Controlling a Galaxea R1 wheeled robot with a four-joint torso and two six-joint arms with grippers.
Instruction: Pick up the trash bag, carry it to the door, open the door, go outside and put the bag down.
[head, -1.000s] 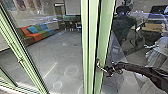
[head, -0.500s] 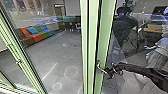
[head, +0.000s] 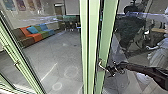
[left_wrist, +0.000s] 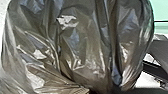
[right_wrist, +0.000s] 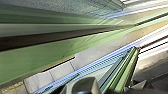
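Standing close at the green-framed glass door (head: 108, 32), and here's my right gripper (head: 113, 70) out at the bent metal handle (head: 102, 65), low on the door's upright frame. Touching or just beside it? Too blurred to call! Spread or pressed together, I can't tell that either.

Over to my left wrist, and there's the trash bag (left_wrist: 85, 47), big, shiny and bulging, its folds running together towards a gathered part. The left gripper looks to me to be the one carrying it, but I can't make out the pinch itself, so no promises.

Where could this come apart? First, the handle: it's slim and bent, so if I've only got its end, a pull could slide me straight off it, or twist my wrist against the frame. Second, the door: as I judge it, the opening is the step in hand, and if I swing the leaf without shifting my base to match, its edge could catch my right arm. Third, the bag: that thin skin sits near a pale green surface (left_wrist: 161, 11), and one sharp edge could snag or split it. A weak hold on the gathered part might let the whole load slip. And mind the glass: a wide swing that way would want care.
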